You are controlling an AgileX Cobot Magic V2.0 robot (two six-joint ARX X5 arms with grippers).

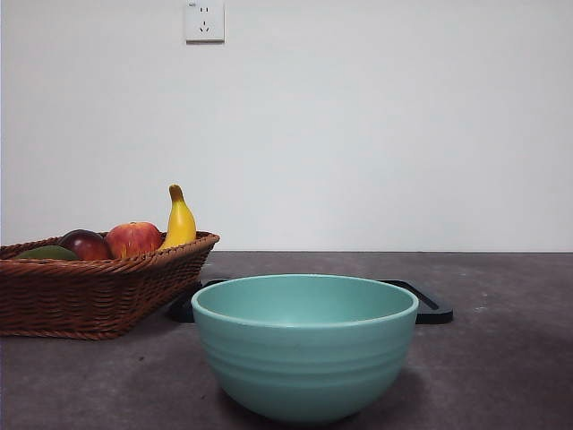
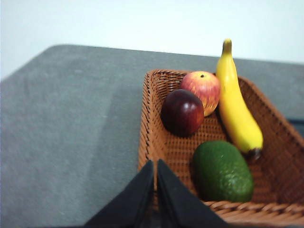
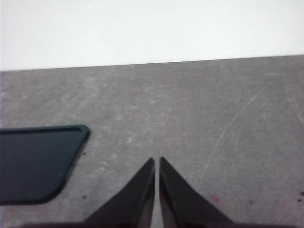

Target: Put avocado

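The olive-green avocado lies in the wicker basket, at the corner nearest my left gripper; in the front view only its top shows over the basket rim at far left. My left gripper is shut and empty, hovering over the basket's near edge, beside the avocado and not touching it. My right gripper is shut and empty above bare table. Neither arm shows in the front view.
The basket also holds a dark purple-red fruit, a red-yellow apple and a banana. A teal bowl stands front centre, a black tray lies behind it; the tray also shows in the right wrist view.
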